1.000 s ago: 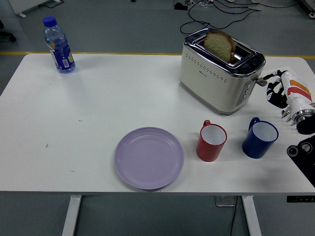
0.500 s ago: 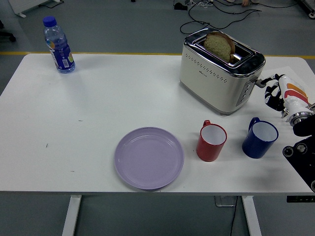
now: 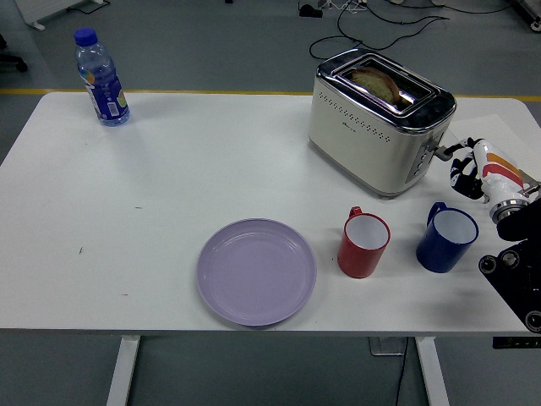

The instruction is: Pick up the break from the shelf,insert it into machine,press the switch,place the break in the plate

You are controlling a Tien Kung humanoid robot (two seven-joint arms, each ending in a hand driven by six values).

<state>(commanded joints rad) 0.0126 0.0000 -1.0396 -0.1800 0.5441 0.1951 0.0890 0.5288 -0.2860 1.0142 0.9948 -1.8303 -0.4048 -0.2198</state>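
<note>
Since the white worktop (image 3: 169, 186) carries everything, I begin with it: the toaster (image 3: 378, 121) stands toward its far right part, with its long axis running from the far left to the near right, so that its short end face looks at the right edge of the worktop. On this end face sits the lever (image 3: 443, 152), and just beside it, on the side of the right edge, is the right robot hand (image 3: 467, 168). The lever lies to the left of this robot hand and very close; the dark fingers (image 3: 461, 172) are curled toward the lever and seem to touch it, but I cannot tell if they really close around it or only press on it. The hand holds no other thing. Its forearm enters from the right edge, pointing left toward the toaster.

The bread (image 3: 377, 82) sits low inside the slot on top of the toaster, only its upper crust is visible, so I judge that the switch step is in progress or just done. The purple plate (image 3: 256, 271) waits near the front edge, well apart from the toaster. A red cup (image 3: 364, 244) and a blue cup (image 3: 445, 238) stand between the toaster and the front edge. A water bottle (image 3: 101, 78) stands at the far left corner. The left arm is not visible.
</note>
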